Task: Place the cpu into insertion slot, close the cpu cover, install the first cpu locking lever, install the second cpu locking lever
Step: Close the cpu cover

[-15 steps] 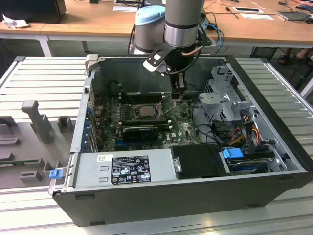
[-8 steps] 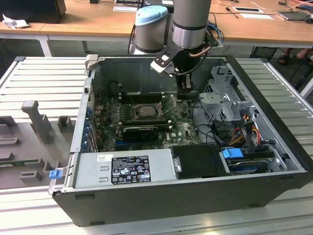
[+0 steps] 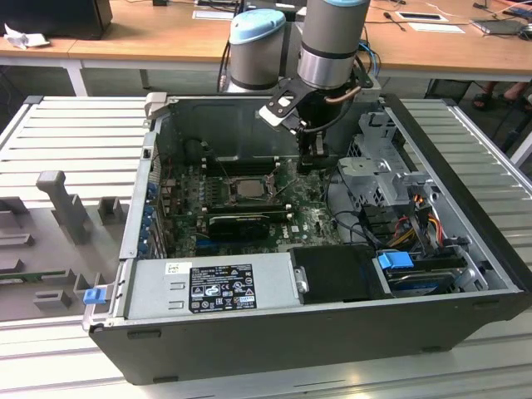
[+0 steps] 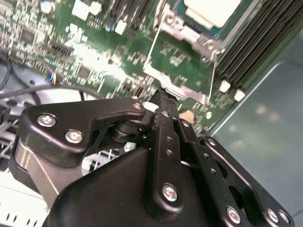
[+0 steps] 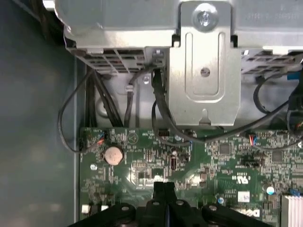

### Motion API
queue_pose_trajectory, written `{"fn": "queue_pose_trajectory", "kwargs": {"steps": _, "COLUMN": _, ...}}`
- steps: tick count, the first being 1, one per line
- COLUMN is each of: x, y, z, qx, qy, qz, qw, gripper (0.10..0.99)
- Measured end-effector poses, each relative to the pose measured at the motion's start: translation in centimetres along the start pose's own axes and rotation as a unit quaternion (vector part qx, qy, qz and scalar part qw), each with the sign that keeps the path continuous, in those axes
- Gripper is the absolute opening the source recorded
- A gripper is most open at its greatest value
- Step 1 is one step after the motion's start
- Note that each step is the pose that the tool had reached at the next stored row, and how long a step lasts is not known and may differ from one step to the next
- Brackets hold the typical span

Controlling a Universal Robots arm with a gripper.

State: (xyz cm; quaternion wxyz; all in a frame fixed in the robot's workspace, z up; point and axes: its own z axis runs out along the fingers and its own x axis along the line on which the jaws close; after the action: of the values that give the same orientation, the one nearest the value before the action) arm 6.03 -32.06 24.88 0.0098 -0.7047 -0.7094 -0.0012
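One computer case (image 3: 291, 349) | ribbed metal table (image 3: 75, 125) | wooden desks (image 3: 150, 33) behind | pincer (image 3: 309, 163) inside

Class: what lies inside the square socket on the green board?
A silver-topped chip, framed by the metal cover. Whatever lies under the chip is covered.

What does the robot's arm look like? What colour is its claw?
The arm is a round silver-grey tube with a light blue cap on one joint. Its gripper is black, built from flat bars with shiny silver screws. A white block sits at the wrist.
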Motion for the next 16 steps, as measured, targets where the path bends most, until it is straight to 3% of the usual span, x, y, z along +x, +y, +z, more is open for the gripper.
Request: {"fn": "queue_pose_trajectory", "kwargs": {"steps": 16, "x": 0.00, "y": -1.62, "z": 0.02, "qx": 0.0006, "qy": 0.0005, "qz": 0.000, "qw": 1.0000, "gripper": 0.106}}
